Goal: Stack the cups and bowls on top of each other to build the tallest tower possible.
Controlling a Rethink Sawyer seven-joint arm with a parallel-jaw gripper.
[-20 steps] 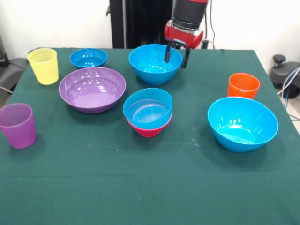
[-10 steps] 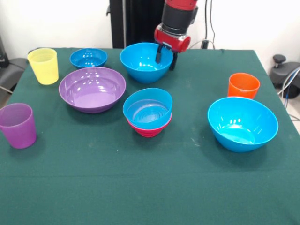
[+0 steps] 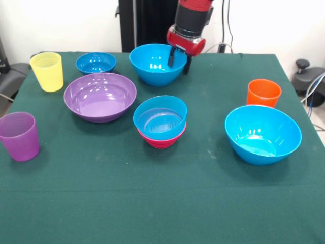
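Gripper (image 3: 179,60) at upper centre of the frame, open astride the right-hand rim of a medium blue bowl (image 3: 152,65): one finger inside the wall, the other outside, not yet closed. Bowl looks dragged slightly, though contact with the green table (image 3: 162,203) cannot be told for sure.

Judged step: getting a grip on this blue bowl, meant for the start of the tower (image 3: 160,122), a blue bowl nested in a magenta one at frame centre. Next move likely calls for closing on the rim, a clear lift, travel down-frame, then centring over the nested pair before release; a rim grip on one side may let the bowl tilt, so a level descent matters.

Further out: wide purple bowl (image 3: 100,95) left of centre, just beside the travel path, its rim near the tower's left side. Small blue bowl (image 3: 96,62) upper left, yellow cup (image 3: 47,71) beyond it near the table's left edge. Purple cup (image 3: 19,136) at far left, close to the edge. Orange cup (image 3: 263,93) at right, large blue bowl (image 3: 263,133) below it, both well apart from the tower.

Open cloth across the whole lower part of the frame, and a free lane between the bowl at the gripper and the tower. That bowl close to the table's top edge.
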